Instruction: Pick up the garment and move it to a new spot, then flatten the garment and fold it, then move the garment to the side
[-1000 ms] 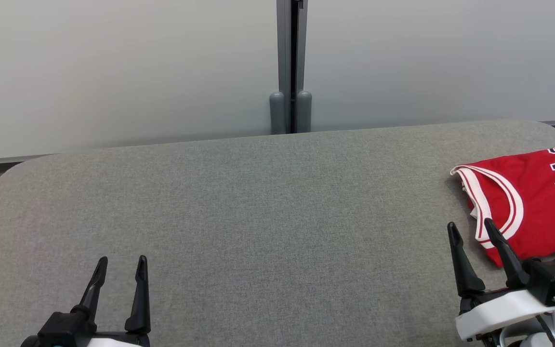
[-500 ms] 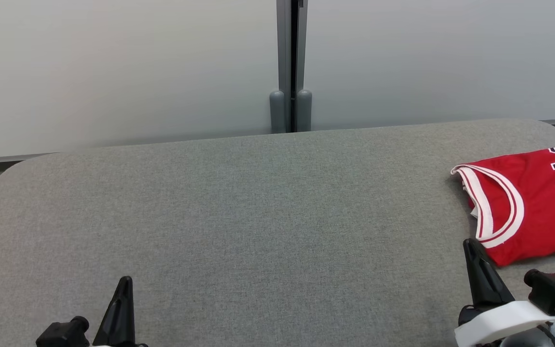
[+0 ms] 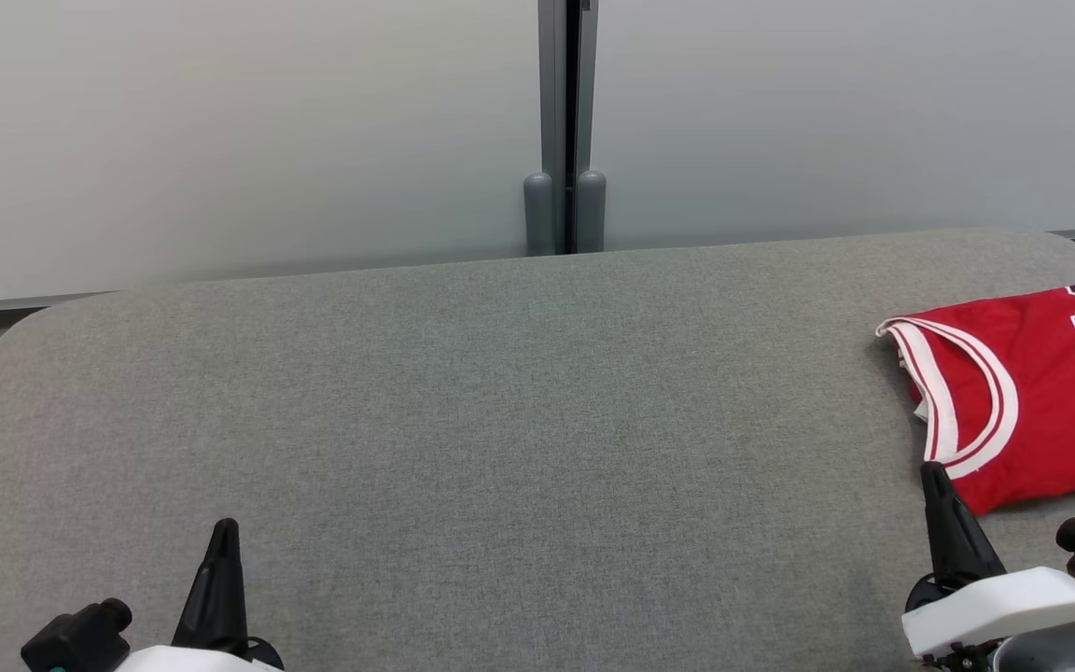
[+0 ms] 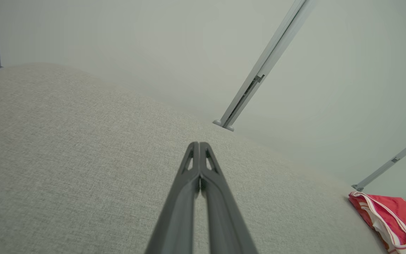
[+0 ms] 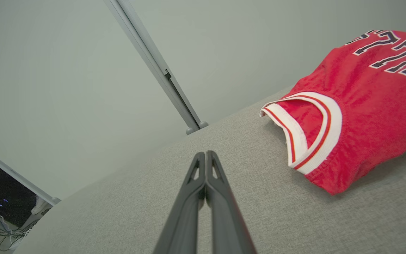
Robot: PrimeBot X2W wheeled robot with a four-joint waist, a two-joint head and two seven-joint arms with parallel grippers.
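**Both jaws clenched empty; red garment at the table's right end**

At the lower left of the head view, the left gripper (image 3: pixel 223 525) hangs over the grey fabric-covered table (image 3: pixel 500 420). Its jaws are pressed together into one dark point and hold nothing. The left wrist view shows the same: the two fingers meet at the tips of the left gripper (image 4: pixel 199 144), with bare table (image 4: pixel 65 158) beneath them.

Behind the table's middle, a grey post (image 3: pixel 565 121) divides the pale wall (image 3: pixel 220 140).

At the lower right, the right gripper (image 3: pixel 931 469) also has its jaws clenched tight and empty. Its tip is just beside the near left corner of the garment (image 3: pixel 1041 392) and not touching it. The right wrist view shows grey cloth between the right gripper (image 5: pixel 205 153) and the garment (image 5: pixel 365 106).

The garment is red with dark lettering, and its white-and-red trimmed opening faces left. It lies on the table's right end and runs off the right edge of the head view.
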